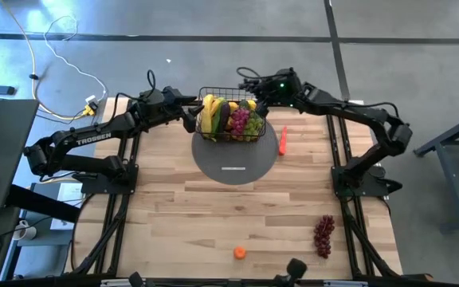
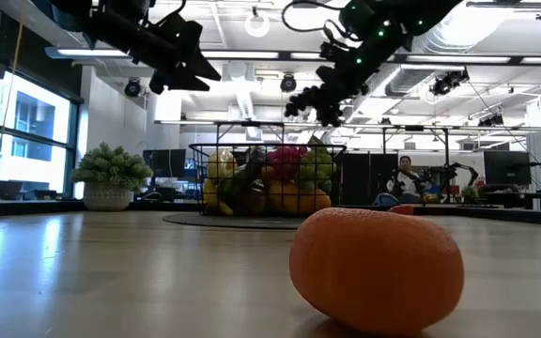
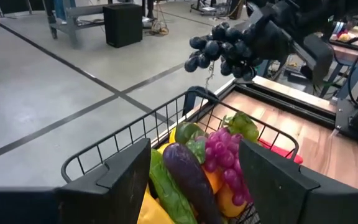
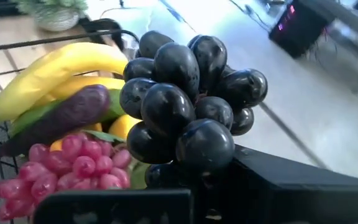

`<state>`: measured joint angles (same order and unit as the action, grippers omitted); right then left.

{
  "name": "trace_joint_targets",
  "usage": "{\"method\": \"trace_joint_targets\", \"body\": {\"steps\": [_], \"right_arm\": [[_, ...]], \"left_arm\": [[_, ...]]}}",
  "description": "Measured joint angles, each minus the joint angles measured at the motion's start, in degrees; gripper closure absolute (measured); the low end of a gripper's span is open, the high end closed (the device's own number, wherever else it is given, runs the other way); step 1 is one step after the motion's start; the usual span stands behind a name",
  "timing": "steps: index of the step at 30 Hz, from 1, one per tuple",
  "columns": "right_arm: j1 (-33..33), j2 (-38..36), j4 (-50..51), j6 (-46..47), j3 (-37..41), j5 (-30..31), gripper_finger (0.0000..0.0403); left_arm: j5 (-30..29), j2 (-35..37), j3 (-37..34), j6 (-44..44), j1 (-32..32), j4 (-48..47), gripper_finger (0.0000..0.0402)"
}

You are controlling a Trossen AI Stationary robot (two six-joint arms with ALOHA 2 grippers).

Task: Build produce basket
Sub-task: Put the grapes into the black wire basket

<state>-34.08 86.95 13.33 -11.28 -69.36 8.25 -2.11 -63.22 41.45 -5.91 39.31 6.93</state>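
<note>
- Pale wooden planks make up the table, which stands on a grey concrete floor; the low view looks across it into a large hall with ceiling lights.
- At the far middle of the table sits the black wire basket, resting on the far part of a dark grey round mat.
- Inside the basket lie yellow bananas, a purple eggplant, a green cucumber, a bunch of pink-red grapes and a green fruit, piled up to the rim.
- Above the basket's right far corner, the right gripper has its fingers pressed together on a bunch of dark, almost black grapes, which hangs in the air clear of the pile.
- Just left of the basket, the left gripper hovers with its fingers spread apart and nothing between them.
- A red chili lies on the wood just beside the mat's right edge.
- Near the front right corner of the table lies a bunch of dark red grapes, well apart from the basket.
- An orange fruit rests near the front edge, filling the foreground of the low view.
- A leafy green bunch in a pale bowl shows at the left in the low view.
- Beyond the table a person sits in the hall.
</note>
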Motion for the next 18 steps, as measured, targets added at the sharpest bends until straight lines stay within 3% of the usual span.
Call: {"method": "trace_joint_targets", "body": {"steps": [7, 13, 18], "right_arm": [[1.27, 3.84, -2.06, -3.65, 0.00, -4.20, 0.0402], [0.99, 6.82, -3.45, 5.31, 0.00, -8.62, 0.0402], [0.85, 8.53, -3.26, 7.01, 0.00, -8.72, 0.0402]], "left_arm": [[-0.02, 0.00, 0.00, 0.04, 0.00, -0.04, 0.0170], [-0.02, 0.00, 0.00, 0.09, 0.02, -0.02, 0.0170], [-0.02, 0.00, 0.00, 0.09, 0.02, -0.02, 0.0170]]}}
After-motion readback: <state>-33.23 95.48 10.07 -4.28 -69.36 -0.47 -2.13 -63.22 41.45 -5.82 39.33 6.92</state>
